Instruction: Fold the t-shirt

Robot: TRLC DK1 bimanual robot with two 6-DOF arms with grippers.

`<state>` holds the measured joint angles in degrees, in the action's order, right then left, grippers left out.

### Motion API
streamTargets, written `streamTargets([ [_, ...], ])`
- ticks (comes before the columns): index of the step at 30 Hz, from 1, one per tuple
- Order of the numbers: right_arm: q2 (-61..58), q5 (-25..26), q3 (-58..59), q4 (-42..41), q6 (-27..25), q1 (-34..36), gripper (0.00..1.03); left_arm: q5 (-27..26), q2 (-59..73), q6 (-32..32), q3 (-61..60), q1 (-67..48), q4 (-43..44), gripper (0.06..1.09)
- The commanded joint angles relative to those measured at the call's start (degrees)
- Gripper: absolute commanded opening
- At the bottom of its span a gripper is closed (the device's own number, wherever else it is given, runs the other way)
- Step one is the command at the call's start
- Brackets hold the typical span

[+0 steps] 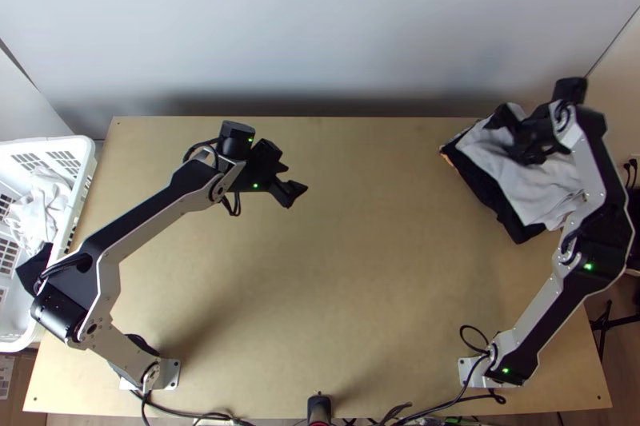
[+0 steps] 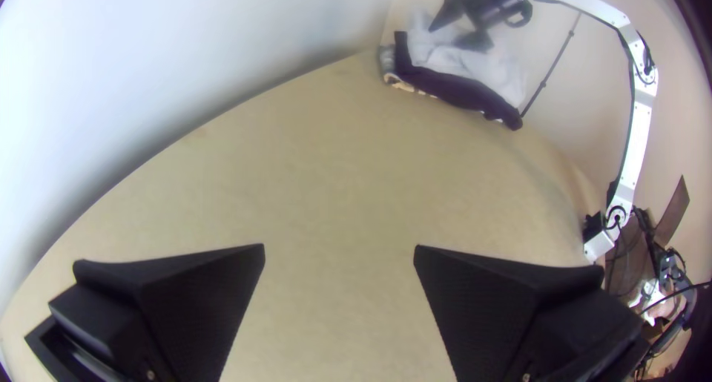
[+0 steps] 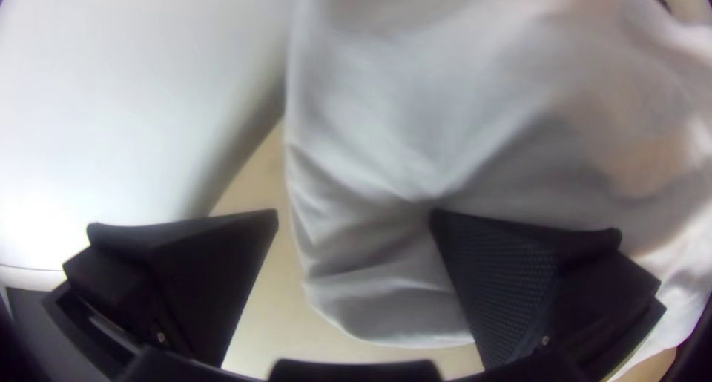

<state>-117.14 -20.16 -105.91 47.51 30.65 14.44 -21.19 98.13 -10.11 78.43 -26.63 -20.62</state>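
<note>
My left gripper [image 1: 294, 180] stands open over the table's upper left part in the top view; its fingers are also wide apart in the left wrist view, the left gripper [image 2: 340, 252] having bare table between them. At the table's far right corner, a white cloth [image 1: 512, 178] lies folded or bunched on a dark cloth [image 1: 478, 181]. My right gripper [image 1: 512, 137] is over the white cloth. In the right wrist view the right gripper [image 3: 354, 219] is open, with one fingertip against or just above the creased white cloth [image 3: 371, 152]. Whether it is the t-shirt, I cannot tell.
A white plastic basket [image 1: 80, 162] with white cloth [image 1: 40, 206] in it stands at the left edge, partly beneath the left arm. The wooden table [image 1: 360, 266] has bare surface between the arms. A pale wall [image 1: 320, 26] rises behind it.
</note>
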Motion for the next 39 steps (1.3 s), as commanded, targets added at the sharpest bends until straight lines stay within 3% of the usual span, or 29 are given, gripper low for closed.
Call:
streamTargets([
  [1, -4.8, 0.9, 5.8, -1.0, 0.5, -0.5, 0.96, -0.1, -0.4, -0.5, -0.5, 1.2, 0.0, 1.04],
  [8, -7.7, 1.2, 6.8, -2.8, 0.0, -0.2, 0.96, 0.0, -0.3, -0.9, -0.7, 1.2, 0.0, 1.04],
  [19, 10.6, 2.3, -0.4, -0.2, -0.4, -3.0, 0.96, -0.1, -0.8, -1.1, -1.5, 1.5, 0.1, 1.04],
  [23, 11.9, 13.2, -1.3, -1.2, -8.3, -4.0, 0.96, -0.1, -0.9, -1.0, -2.1, 1.2, 0.3, 1.04],
  [25, 12.0, 21.8, 2.1, -7.5, -14.9, -4.6, 0.96, -0.1, -1.4, -1.0, -2.4, 1.2, 0.3, 1.04],
  [27, 12.3, 25.0, 5.3, -12.6, -18.6, -4.4, 0.96, -0.1, -2.2, -1.1, -2.7, 1.4, 0.3, 1.04],
  [33, 11.5, 37.1, 13.7, -18.4, -22.6, -4.4, 0.96, -0.1, -3.6, -1.3, -4.1, 2.9, 0.2, 1.04],
  [39, 6.2, 38.9, 16.3, -25.2, -24.0, -3.8, 0.96, -0.1, -4.3, -1.9, -5.7, 3.3, 0.2, 1.04],
])
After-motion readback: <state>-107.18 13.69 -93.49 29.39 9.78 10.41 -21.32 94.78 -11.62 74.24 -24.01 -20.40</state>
